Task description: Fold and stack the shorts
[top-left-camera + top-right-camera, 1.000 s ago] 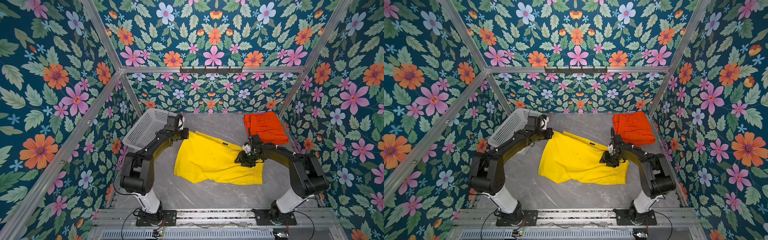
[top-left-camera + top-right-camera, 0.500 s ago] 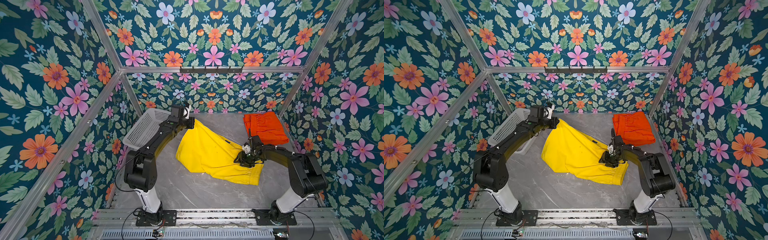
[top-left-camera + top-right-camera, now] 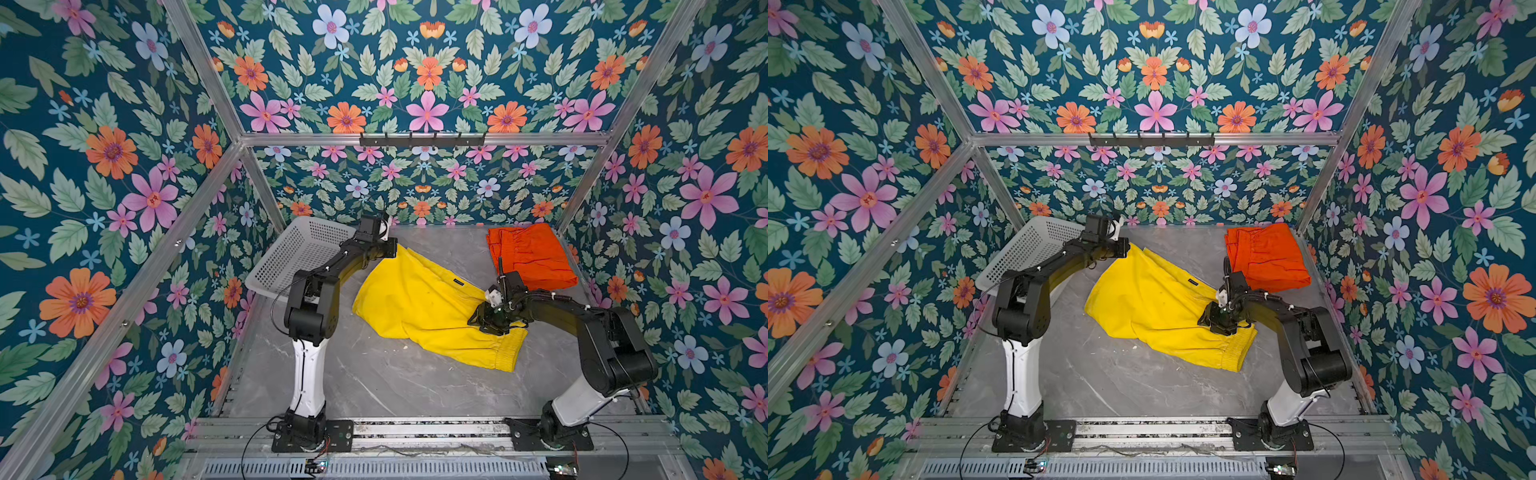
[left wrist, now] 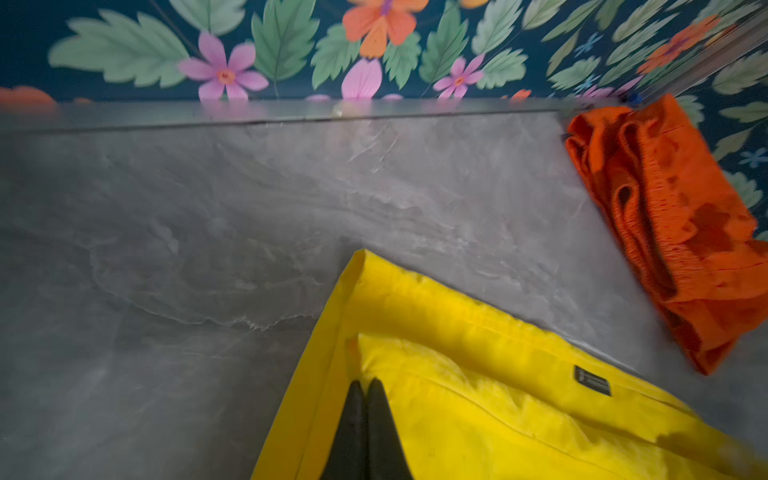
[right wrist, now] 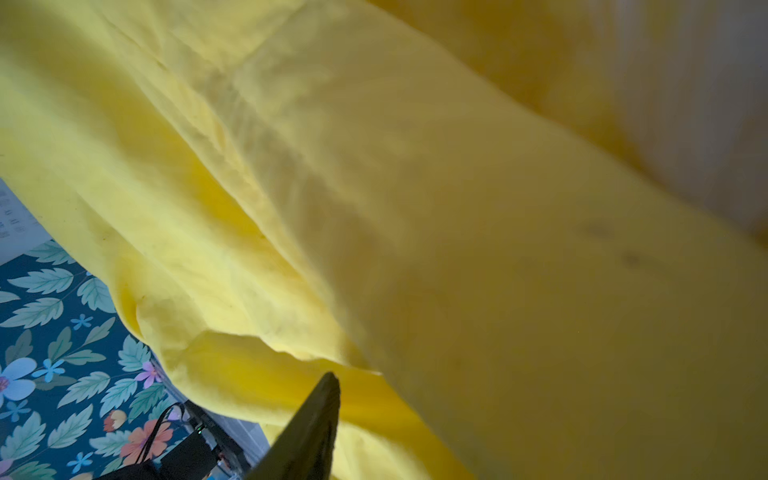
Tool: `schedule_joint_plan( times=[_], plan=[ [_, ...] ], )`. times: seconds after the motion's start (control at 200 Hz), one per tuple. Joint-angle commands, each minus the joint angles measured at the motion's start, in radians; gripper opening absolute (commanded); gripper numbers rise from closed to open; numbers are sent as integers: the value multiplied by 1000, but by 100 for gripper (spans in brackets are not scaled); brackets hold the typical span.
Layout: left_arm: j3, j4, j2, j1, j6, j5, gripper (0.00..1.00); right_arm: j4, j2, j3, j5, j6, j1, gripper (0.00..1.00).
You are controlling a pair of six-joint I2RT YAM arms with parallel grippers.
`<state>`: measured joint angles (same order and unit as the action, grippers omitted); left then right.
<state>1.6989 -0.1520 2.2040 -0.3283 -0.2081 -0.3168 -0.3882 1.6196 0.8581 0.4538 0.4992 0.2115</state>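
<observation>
While the left tool pinches a corner of the yellow shorts on the surface (orange shorts lie folded beyond), thin cloth could slip free if pulled; whether the right tool grips, I cannot tell.

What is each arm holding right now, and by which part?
The left gripper pinches the yellow shorts by a leg-hem corner. The right gripper sits near their waistband; whether it grips cannot be told.

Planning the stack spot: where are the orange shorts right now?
In both top views the orange shorts lie folded in the table's far right corner, apart from the yellow shorts.
</observation>
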Motion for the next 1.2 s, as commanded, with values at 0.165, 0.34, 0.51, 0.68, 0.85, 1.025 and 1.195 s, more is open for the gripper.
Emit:
schedule_joint_plan(
  times=[0.165, 0.34, 0.51, 0.68, 0.85, 1.025, 1.195],
  plan=[
    [19, 18, -1, 3, -21, 38, 42, -78, -183, 86, -35, 16, 0, 54],
    [-87, 42, -190, -4, -34, 75, 47, -162, -247, 131, -19, 24, -33, 54],
    [-239, 66, -328, -67, -50, -8, 46, -189, -320, 52, 56, 71, -144, 55],
    [-361, 118, -341, -168, -100, -58, 44, -282, -451, -52, 76, 110, -341, 64],
    [-402, 146, -303, -253, -114, -70, 44, -427, -524, -114, 45, 119, -451, 73],
    [-422, 170, -253, -272, -128, -67, 43, -377, -543, -231, 101, 175, -451, 73],
    [-442, 188, -211, -273, -124, -75, 42, -322, -513, -294, 125, 194, -451, 73]
  ],
)
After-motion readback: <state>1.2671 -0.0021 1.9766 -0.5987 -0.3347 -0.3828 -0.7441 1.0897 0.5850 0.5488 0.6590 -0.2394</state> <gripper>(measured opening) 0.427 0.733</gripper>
